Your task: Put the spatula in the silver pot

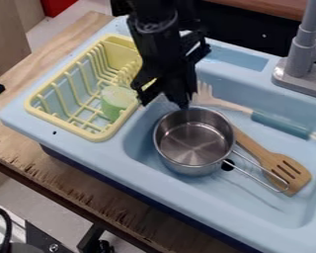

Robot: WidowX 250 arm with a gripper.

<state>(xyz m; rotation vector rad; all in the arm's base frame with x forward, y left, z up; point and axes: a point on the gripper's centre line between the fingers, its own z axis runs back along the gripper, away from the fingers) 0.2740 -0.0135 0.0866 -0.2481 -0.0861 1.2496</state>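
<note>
The black gripper hangs over the upper left rim of the silver pot, its two fingers nearly closed and nothing held between them. The silver pot stands upright in the blue sink, empty, with its wire handle pointing to the lower right. To the right of the pot lies the wooden slotted spatula on the sink floor. Its handle slants up to the left beside the pot, its far end hidden, and the pot's wire handle crosses over its blade.
A yellow dish rack with a green cup stands left of the basin. Behind the pot lies a fork with a teal handle. The grey faucet rises at the upper right.
</note>
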